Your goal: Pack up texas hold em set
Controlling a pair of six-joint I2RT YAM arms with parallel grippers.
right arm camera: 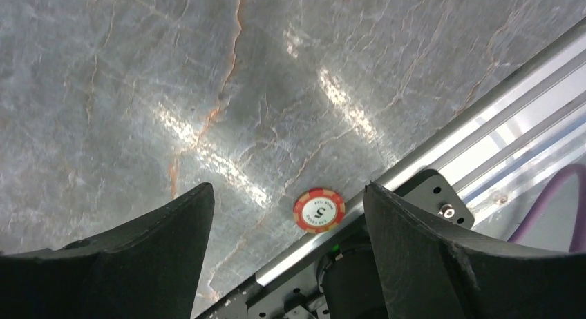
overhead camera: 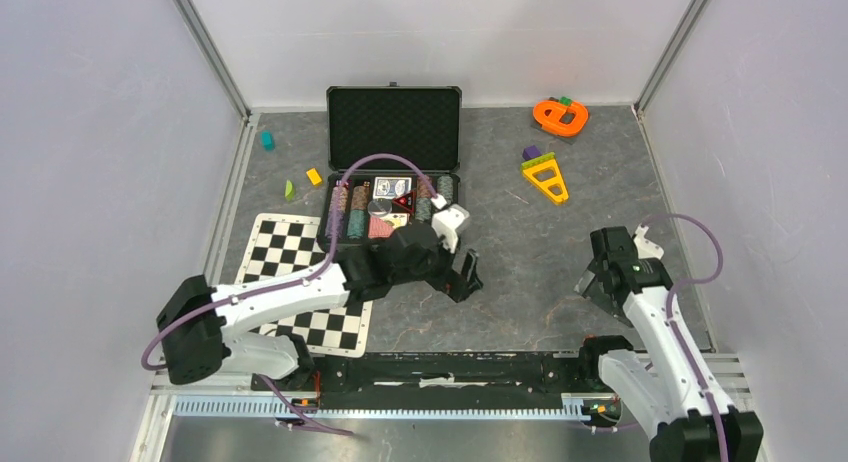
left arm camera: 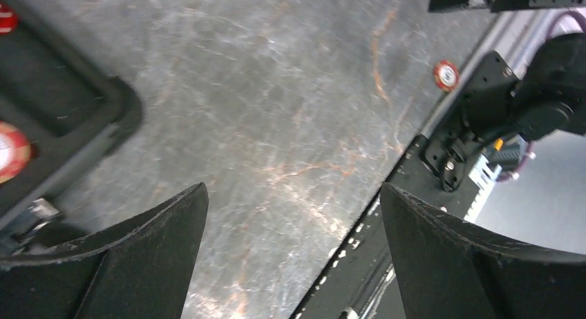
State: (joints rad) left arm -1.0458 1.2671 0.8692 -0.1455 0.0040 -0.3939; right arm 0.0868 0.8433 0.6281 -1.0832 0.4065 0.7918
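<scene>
The black briefcase (overhead camera: 393,172) lies open at the back centre with its foam lid upright; coloured chip stacks and card decks sit in its tray. Its corner shows in the left wrist view (left arm camera: 62,119). My left gripper (overhead camera: 465,274) is open and empty over bare table just right of the case (left arm camera: 294,195). One loose red-white poker chip (right arm camera: 318,210) lies flat on the table by the near edge rail. My right gripper (right arm camera: 288,191) is open above it, the chip closer to the right finger. The chip also shows in the left wrist view (left arm camera: 446,75). In the top view my right arm's base mostly hides it.
A black-white checkered mat (overhead camera: 300,272) lies under my left arm. An orange toy (overhead camera: 560,115) and a yellow toy (overhead camera: 545,177) sit at the back right. Small teal (overhead camera: 267,140), yellow (overhead camera: 314,176) and green (overhead camera: 289,190) blocks lie back left. A metal rail (right arm camera: 442,146) borders the near edge.
</scene>
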